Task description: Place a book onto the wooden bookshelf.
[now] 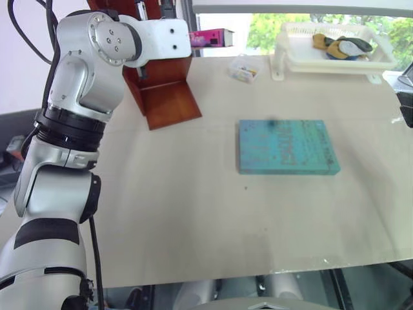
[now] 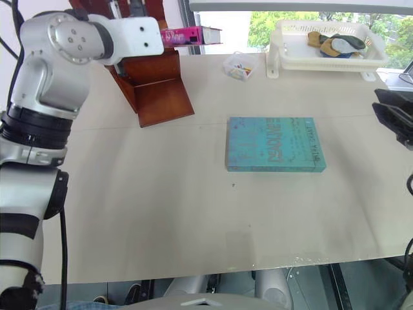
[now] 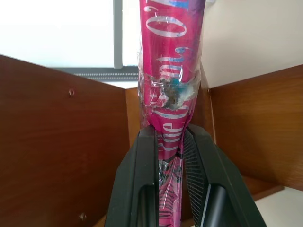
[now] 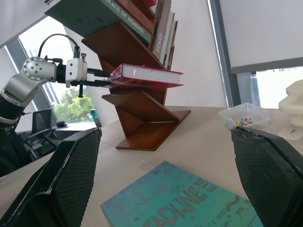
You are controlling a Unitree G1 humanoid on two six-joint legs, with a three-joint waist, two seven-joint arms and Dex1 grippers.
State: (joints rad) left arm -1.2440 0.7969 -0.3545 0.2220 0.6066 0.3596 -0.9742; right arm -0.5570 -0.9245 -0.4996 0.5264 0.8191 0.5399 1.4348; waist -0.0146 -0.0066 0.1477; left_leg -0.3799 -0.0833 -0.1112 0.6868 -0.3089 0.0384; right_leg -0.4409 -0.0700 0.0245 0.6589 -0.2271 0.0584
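The book point(image 4: 150, 75), a glossy magenta paperback with pale lettering and a wrinkled transparent wrap, lay flat and level in the air, its page block showing white along one long edge. It was pinched by its long spine between the two black fingers point(image 3: 142, 189) of the left gripper point(image 3: 170, 142), which were closed narrowly upon it. Its free edge reached beside the slanted brown panels of the wooden bookshelf point(image 4: 142, 118), at the height of an open tier below a row of shelved volumes; whether it touched any panel could not be told.

The step in hand was judged to be the insertion of the book into that tier. To do it well, the book would need to stay level and square to the opening, with its leading edge clearing the slanted side panel. It should rest on the tier's floor before the fingers part. A grip at the spine alone leaves the far edge free to sag or twist. The glossy wrap may also slip, so a slow, straight advance seemed advisable.

The right gripper point(image 4: 165, 179) was held apart from the work, its fingers spread wide and holding nothing, above a teal-green book point(image 1: 287, 147) lying flat on the pale desk point(image 1: 193, 213). Farther back stood a small clear box point(image 2: 238, 66) of coloured bits and a white tray point(image 2: 322, 58) bearing a few objects.
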